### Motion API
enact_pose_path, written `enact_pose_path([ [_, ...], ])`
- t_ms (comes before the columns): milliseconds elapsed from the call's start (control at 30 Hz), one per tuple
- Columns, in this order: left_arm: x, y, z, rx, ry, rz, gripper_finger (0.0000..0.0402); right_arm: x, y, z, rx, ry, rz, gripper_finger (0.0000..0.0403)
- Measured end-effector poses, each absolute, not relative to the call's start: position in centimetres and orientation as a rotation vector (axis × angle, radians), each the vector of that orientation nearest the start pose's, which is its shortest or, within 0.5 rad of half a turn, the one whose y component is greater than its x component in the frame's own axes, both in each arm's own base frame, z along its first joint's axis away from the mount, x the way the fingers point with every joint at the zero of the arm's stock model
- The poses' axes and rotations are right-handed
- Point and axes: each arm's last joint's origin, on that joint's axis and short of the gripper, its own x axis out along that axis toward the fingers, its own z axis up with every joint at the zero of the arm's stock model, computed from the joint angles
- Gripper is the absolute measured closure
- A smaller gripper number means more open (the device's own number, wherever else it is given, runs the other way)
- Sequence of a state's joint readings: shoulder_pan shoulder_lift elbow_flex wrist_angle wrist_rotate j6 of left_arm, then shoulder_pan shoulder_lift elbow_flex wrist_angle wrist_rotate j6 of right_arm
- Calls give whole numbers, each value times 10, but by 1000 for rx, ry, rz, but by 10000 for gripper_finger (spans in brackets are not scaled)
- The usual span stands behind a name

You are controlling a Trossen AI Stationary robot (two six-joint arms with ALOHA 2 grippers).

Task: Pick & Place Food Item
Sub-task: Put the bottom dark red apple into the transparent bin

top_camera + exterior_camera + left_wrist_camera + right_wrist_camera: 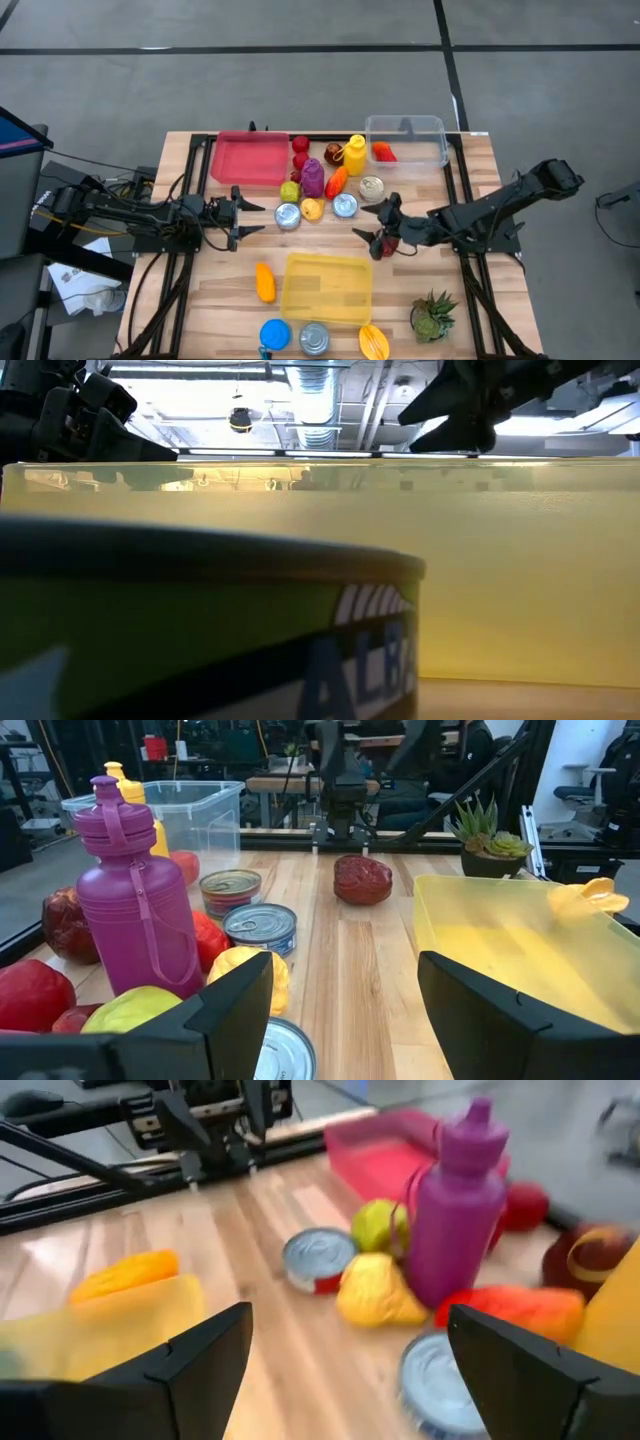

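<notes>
closest to the low camera sits a green-and-blue labelled can (200, 630), touching or just beside the yellow bin (327, 288), the landmark for everything else.

left of the bin, an orange food piece (264, 282) lies just beside its wall, long axis running away from the front edge. beyond the bin's far-left corner the left gripper (246, 218) hangs with fingers spread wide and nothing between them.

beyond the bin's far right corner the right gripper (366, 222) is also spread wide and empty. a dark red food item (362, 880) lies on the wood right under the right arm, just behind its fingertips, near the bin's far right corner.

judging by this, the right arm is much nearer that item, which sits back toward its wrist rather than ahead of its fingers; which food is the target i cannot tell.
</notes>
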State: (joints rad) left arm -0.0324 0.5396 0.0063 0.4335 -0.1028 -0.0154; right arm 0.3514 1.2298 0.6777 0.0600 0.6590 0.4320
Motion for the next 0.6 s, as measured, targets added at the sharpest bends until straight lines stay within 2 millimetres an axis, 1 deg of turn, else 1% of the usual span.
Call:
enact_pose_path([
  [100,131,-1,157,-9,99,71,156,240,73,233,259,414,-414,79],
  [333,131,-1,157,-9,99,71,156,227,69,236,408,598,-581,79],
  [467,131,-1,157,-9,99,71,156,222,68,238,495,674,-607,79],
  [600,131,-1,157,-9,99,71,156,220,66,236,573,732,-608,79],
])
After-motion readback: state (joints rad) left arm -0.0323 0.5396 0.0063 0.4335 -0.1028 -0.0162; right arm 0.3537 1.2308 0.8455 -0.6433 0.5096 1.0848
